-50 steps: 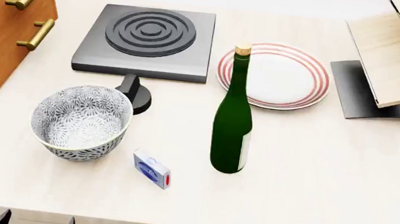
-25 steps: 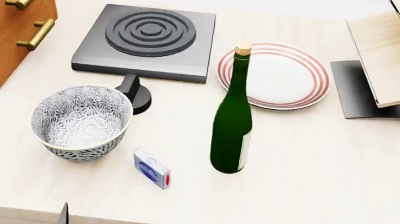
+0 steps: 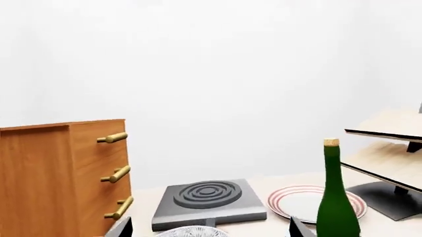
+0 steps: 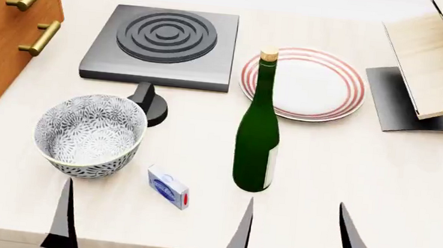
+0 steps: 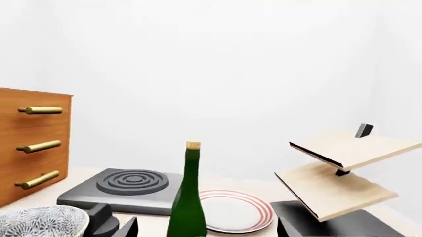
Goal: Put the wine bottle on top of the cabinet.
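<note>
Left hand and right hand both spread, empty.

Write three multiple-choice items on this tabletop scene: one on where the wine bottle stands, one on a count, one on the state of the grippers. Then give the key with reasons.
1. Where does the wine bottle stand?
A. On top of the cabinet
B. On the table, just in front of the striped plate
C. Inside the bowl

2. How many brass handles show on the cabinet in the left wrist view?
A. One
B. Three
C. Five

3. What state are the two grippers in?
A. Both open, holding nothing
B. Left shut on the bottle
C. Right shut on the bowl

Key:
1 B: the bottle is upright on the table, with the plate right behind it.
2 B: three bar handles line the cabinet's front.
3 A: the left gripper and right gripper show spread fingers near the table's front edge, with nothing between them.
</note>
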Robot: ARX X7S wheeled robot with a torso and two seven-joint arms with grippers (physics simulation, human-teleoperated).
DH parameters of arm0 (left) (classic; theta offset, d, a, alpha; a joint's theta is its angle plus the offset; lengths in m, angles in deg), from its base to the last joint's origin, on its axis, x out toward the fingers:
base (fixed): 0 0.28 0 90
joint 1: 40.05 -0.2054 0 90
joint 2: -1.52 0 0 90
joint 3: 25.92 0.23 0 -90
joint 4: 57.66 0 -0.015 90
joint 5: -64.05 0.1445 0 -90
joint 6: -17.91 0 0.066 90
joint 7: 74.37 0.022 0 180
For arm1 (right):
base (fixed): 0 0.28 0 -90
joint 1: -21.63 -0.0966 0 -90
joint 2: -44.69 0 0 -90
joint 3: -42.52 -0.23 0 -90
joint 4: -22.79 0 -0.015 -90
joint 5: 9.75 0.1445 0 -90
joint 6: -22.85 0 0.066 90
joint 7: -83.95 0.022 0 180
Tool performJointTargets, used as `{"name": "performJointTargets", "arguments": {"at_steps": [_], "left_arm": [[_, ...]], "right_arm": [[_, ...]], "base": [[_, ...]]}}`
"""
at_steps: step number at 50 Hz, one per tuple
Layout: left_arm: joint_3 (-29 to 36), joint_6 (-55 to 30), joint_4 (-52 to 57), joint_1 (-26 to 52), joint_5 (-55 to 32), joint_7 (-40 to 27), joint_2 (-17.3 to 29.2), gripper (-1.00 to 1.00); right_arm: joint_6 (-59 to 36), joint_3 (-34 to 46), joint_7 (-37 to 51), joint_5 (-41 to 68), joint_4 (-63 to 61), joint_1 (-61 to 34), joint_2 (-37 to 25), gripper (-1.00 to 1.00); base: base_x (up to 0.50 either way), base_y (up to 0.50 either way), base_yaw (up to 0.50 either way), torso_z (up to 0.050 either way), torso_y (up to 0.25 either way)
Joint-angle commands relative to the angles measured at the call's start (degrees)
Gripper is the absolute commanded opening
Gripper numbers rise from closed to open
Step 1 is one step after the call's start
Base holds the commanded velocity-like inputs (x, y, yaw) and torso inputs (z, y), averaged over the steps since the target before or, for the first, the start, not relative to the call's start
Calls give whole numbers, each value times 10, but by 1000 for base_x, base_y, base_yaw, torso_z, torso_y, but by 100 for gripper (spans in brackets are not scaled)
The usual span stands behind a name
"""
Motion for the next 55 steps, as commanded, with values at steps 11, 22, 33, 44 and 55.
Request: {"name": "performJointTargets", "arguments": {"at_steps": [11,22,33,44,55], "left_arm": [[62,-128,208,35,35,2,16,100],[56,-123,202,33,22,-1,19,100],[56,-125,203,34,16,-4,22,100],[60,-134,209,37,12,-9,24,100],[59,-132,205,37,7,-13,28,100]], "right_arm": [[-108,10,9,9,-171,-24,-11,100],[-111,14,19,6,-171,-26,-17,100],[-127,17,28,6,-167,-32,-20,100],[-104,23,29,17,-167,-28,-31,100],[-107,25,36,24,-169,-30,-38,100]], "base": [[0,0,0,0,0],[0,0,0,0,0],[0,0,0,0,0],[210,0,0,0,0],[500,0,0,0,0]]}}
